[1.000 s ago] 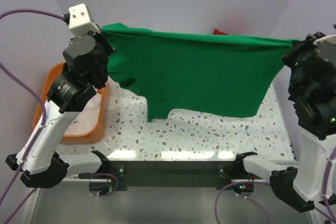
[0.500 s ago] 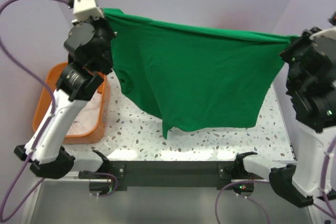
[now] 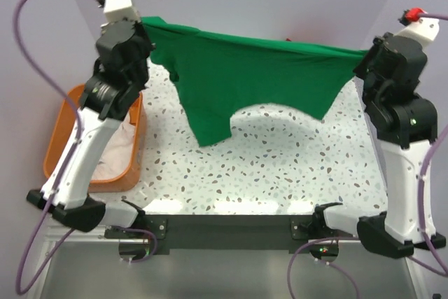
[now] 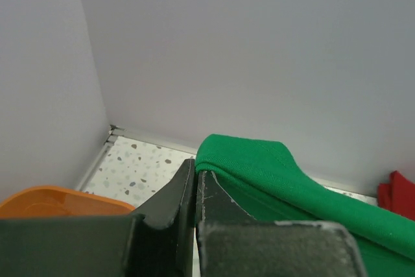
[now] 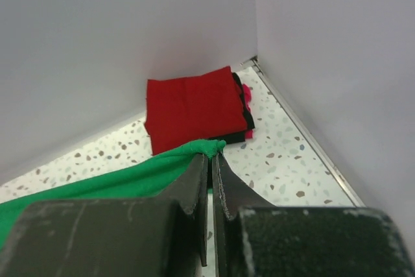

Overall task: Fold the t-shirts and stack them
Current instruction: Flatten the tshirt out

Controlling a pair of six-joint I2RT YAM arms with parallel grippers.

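Left gripper: jaws pressed together, pinching a rolled edge of the green t-shirt right at the fingertips. Right gripper: likewise clamped, on the opposite corner. The shirt hangs in the air between the two grippers, its top edge pulled nearly taut and its body drooping below them. Cannot tell whether the lowest flap touches the table. Judgement: light, limp cotton with no stiffness; it drapes, bunches, and could slip from a shallow pinch under a sideways tug. Best held at hem or shoulder corners, wide apart as here, so it lays down flat. Beyond the right gripper's tips, in the corner, a folded red t-shirt lies on a black t-shirt. Below and outboard of the left gripper is the orange basket, with off-white cloth inside, likely the last tee. Surface: speckled, smooth, slightly glossy. Pale walls close behind and beside both grippers; little room past either.
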